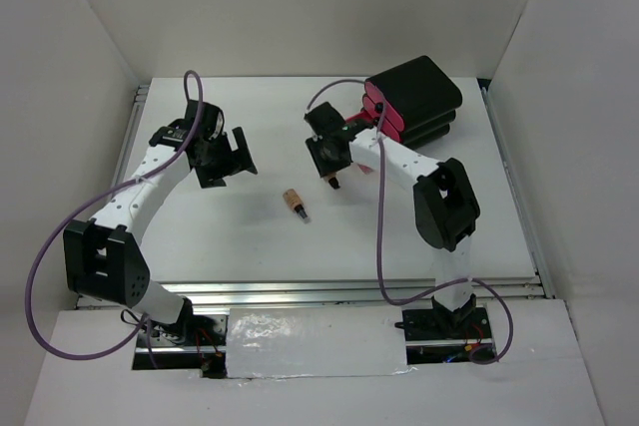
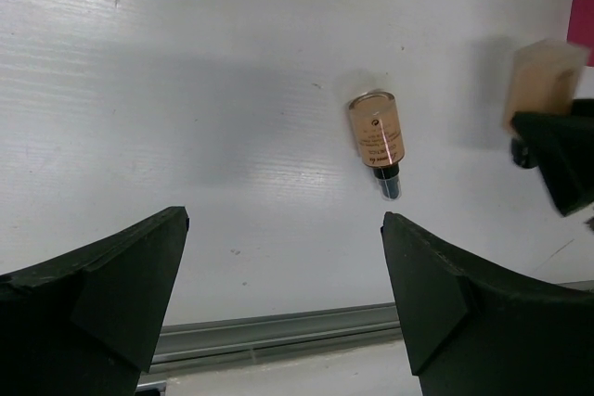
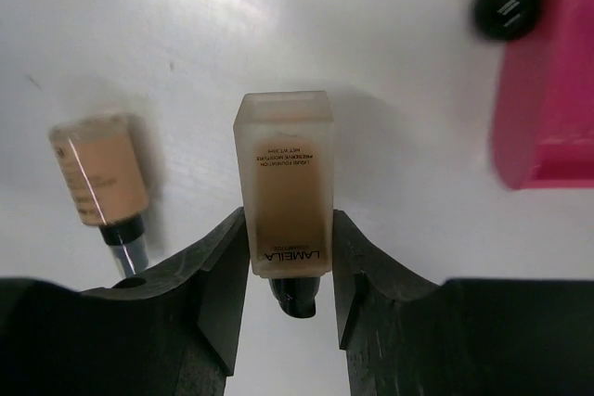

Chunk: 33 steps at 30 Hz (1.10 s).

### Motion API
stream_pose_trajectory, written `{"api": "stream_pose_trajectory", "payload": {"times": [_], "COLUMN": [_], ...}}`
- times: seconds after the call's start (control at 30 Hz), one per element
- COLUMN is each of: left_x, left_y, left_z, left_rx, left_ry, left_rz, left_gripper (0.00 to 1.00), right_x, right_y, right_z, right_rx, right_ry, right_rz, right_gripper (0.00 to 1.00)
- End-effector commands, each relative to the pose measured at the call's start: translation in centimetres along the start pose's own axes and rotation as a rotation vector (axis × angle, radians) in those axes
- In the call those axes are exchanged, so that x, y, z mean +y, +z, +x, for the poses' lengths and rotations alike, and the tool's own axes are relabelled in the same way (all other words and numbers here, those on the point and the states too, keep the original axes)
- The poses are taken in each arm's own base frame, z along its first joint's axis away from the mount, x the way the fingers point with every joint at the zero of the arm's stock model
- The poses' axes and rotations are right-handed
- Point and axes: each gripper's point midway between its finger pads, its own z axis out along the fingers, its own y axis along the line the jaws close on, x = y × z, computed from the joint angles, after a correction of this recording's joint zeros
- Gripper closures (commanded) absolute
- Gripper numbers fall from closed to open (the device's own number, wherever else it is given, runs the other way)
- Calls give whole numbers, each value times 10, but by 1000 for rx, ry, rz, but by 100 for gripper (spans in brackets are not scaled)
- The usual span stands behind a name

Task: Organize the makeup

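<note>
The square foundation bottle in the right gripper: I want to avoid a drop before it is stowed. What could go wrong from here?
The right gripper clamps the square bottle near its cap end, with most of the body jutting past the fingers, so it might pivot or slip. The round bottle lies on its side on the table close by; a low swing could knock it rolling.

Reads as a robotics lab cell to me: white table (image 1: 250,246) boxed in by plain white panels (image 1: 329,7), aluminium rail (image 1: 349,289) along its near edge, purple cables (image 1: 380,236) looping loose off the arms (image 1: 140,197), silver tape (image 1: 310,341) patched over the front lip where the bases sit.
</note>
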Motion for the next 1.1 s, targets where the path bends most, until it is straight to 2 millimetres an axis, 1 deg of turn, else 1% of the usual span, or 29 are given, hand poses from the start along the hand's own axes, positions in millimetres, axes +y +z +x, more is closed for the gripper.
{"api": "stream_pose_trajectory", "payload": {"times": [0.0, 0.03, 0.07, 0.1, 0.17, 0.2, 0.23, 0.27, 0.3, 0.37, 0.4, 0.47, 0.53, 0.57, 0.67, 0.7, 0.8, 0.83, 0.97, 1.07], "left_x": [-9, -9, -9, -9, -9, -8, -9, -9, -11, -12, -12, -12, -13, -12, -10, -10, -11, -13, -14, -15], "left_y": [-10, -11, -11, -12, -14, -14, -15, -15, -16, -18, -18, -19, -20, -21, -21, -21, -18, -18, -14, -11], "left_z": [-12, -13, -13, -14, -14, -14, -14, -13, -13, -12, -12, -12, -11, -11, -11, -10, -10, -10, -12, -12], "left_rx": [-53, -59, -63, -69, -77, -80, -83, -81, -78, -79, -79, -77, -76, -74, -74, -72, -59, -57, -45, -38], "left_ry": [40, 39, 42, 44, 51, 55, 57, 60, 67, 77, 81, 87, 92, 96, 103, 102, 101, 102, 100, 103], "left_rz": [50, 55, 52, 54, 57, 57, 62, 66, 74, 84, 87, 87, 90, 88, 79, 78, 80, 87, 92, 89], "left_gripper": [1, 0, 1, 1, 1, 1, 1, 1, 1, 1, 1, 1, 1, 1, 1, 1, 1, 1, 1, 1], "right_x": [-35, -50, -66, -76, -102, -114, -123, -133, -138, -146, -152, -157, -164, -163, -159, -155, -152, -153, -150, -149], "right_y": [-56, -55, -60, -50, -50, -54, -52, -55, -53, -57, -51, -46, -35, -28, -17, -13, 2, 4, 20, 28], "right_z": [-86, -90, -104, -103, -113, -121, -128, -133, -140, -155, -155, -156, -151, -146, -137, -136, -127, -127, -121, -120], "right_rx": [-259, -258, -276, -256, -274, -293, -307, -319, -330, -367, -359, -357, -337, -321, -302, -304, -278, -277, -257, -251], "right_ry": [2, -11, -56, -69, -57, -48, -73, -80, -92, -106, -101, -101, -100, -104, -102, -102, -98, -88, -54, -37], "right_rz": [60, 127, 181, 226, 306, 348, 393, 453, 479, 508, 514, 520, 526, 510, 481, 455, 433, 428, 395, 390], "right_gripper": [83, 82, 83, 83, 83, 83, 83, 83, 83, 83, 82, 81, 80, 79, 77, 76, 75, 74, 63, 61]}}
